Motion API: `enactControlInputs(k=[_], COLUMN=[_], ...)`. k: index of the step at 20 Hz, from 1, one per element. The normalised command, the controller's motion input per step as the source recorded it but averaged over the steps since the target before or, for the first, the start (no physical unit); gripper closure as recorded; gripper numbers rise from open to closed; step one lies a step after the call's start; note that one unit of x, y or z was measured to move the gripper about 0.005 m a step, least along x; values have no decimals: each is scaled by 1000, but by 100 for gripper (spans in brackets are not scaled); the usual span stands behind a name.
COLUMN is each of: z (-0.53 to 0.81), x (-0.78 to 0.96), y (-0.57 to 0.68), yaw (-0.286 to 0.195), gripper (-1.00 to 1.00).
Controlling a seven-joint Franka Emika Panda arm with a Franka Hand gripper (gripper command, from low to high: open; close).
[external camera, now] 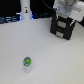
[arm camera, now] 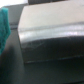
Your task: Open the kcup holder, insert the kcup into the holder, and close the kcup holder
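Gripper [external camera: 63,15] sits at the top of the kcup holder [external camera: 62,27], at the exterior view's upper right; finger spread cannot be told. Kcup [external camera: 28,63] stands on the white table [external camera: 55,57], well apart from holder. Wrist view: blurred close-up of holder's dark top.

No readable text, labels, brands, numbers or signs; both views too blurred.

— What does the black boxy kcup holder [arm camera: 50,37] look like up close?
— Smooth dark plastic with a soft sheen; pale streaks of light run across its face.
— And the pale table [external camera: 30,42]?
— Matt and even. The tiny white kcup [external camera: 27,63] carries a shiny green-and-blue foil top.
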Motion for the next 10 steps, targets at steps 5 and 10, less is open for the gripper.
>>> enactControlInputs(k=[5,10], z=[0,0], x=[-4,-66], y=[12,1], yaw=[-5,2], gripper=[100,100])
